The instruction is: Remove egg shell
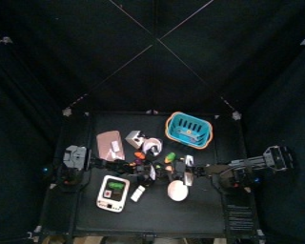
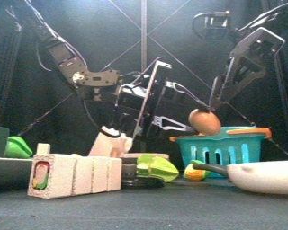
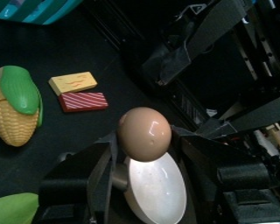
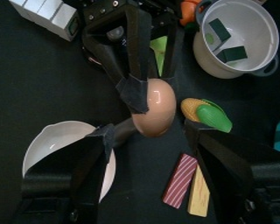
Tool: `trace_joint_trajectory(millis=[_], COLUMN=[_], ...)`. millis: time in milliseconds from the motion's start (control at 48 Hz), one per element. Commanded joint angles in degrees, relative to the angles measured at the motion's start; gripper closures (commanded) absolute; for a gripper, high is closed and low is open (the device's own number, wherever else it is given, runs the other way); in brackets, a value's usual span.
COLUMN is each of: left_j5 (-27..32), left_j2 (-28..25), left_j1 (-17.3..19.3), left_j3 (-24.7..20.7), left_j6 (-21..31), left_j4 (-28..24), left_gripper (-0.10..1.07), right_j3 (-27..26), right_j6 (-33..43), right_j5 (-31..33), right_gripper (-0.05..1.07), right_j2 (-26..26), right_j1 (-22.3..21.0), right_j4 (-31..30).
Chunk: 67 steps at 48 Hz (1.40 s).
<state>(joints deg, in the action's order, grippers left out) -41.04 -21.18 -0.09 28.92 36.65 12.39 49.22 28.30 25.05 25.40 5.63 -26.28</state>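
Observation:
The egg shell (image 3: 143, 131) is a smooth pale pink-brown egg held up off the table. My left gripper (image 3: 143, 147) is shut on it. The right wrist view shows the egg shell (image 4: 157, 107) pinched between the left gripper's black fingers (image 4: 129, 66). My right gripper (image 4: 154, 133) is open wide, with one jaw on each side of the egg and neither touching it. In the front view the egg shell (image 2: 204, 119) hangs just above the blue basket's rim, with both arms meeting behind it.
A blue basket (image 2: 225, 148) stands at the back right. A white frying pan lies under the egg. Nearby are a corn cob (image 3: 14, 105), red and yellow blocks (image 4: 185, 184), a white pot (image 4: 265, 39) and a white gadget (image 1: 111, 193).

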Motion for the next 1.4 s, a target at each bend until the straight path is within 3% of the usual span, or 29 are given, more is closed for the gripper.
trace_joint_trajectory(millis=[0,167,396,896,1375], left_j5=[-1.7,-6.9,-16.1,-16.3,-16.3], left_j2=[1.8,1.1,0.8,0.5,-0.3], left_j1=[0.3,0.4,0.2,-2.8,-3.5], left_j3=[-0.4,0.4,1.2,-0.3,-1.8], left_j6=[-0.4,-0.9,-0.6,-0.4,-0.3], left_j4=[-1.0,-5.4,-5.3,-0.9,2.0], left_gripper=[0.28,0.28,0.28,0.28,0.29], right_j3=[0.4,2.1,5.1,5.2,4.5], right_j6=[-0.1,0.2,0.1,0.0,-0.1], right_j5=[-0.8,-3.6,-10.6,-12.2,-12.5], right_gripper=[0.07,0.07,0.07,0.07,0.08], right_j2=[1.9,5.9,10.4,9.4,6.2], right_j1=[0.2,0.1,-0.9,-4.0,-3.8], right_j4=[-0.4,-0.2,1.1,0.8,0.9])
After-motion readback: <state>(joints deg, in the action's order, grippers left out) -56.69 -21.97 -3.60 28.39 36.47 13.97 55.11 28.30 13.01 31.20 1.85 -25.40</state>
